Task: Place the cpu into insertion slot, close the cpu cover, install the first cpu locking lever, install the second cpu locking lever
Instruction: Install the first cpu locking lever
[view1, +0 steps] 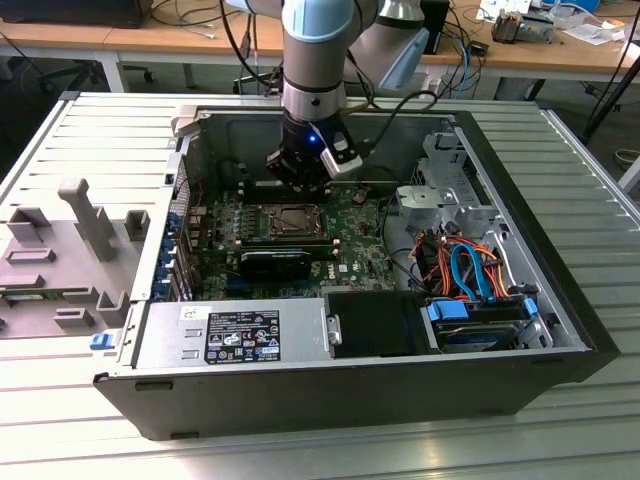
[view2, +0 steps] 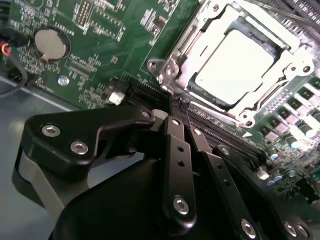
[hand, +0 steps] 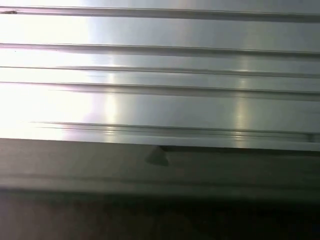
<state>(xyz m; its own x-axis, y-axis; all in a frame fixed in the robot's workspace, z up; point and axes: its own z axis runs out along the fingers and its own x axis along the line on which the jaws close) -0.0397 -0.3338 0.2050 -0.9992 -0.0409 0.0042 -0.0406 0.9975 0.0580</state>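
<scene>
The cpu (view2: 235, 60), a pale silver square, lies in the insertion slot (view1: 290, 219) of the green motherboard (view1: 355, 245). The silvery cpu cover (view2: 292, 50) lies flat around it, and the chip shows through the cover's window. My gripper (view1: 298, 185) hangs low over the board just behind the socket, inside the open computer case. In the second wrist view the two black fingers (view2: 176, 145) stand side by side, shut, with nothing seen between them. The gripper (view2: 183, 116) tips point at the socket's near edge. Whether they touch it I cannot tell.
Long black memory slots (view2: 225, 135) run between the fingers and the socket. A coin battery (view2: 50, 42) sits on the board. A drive cage with orange and blue cables (view1: 465, 270) fills the case's right side. A power supply (view1: 235, 335) stands in front. Grey fixtures (view1: 90, 215) stand on the ribbed table.
</scene>
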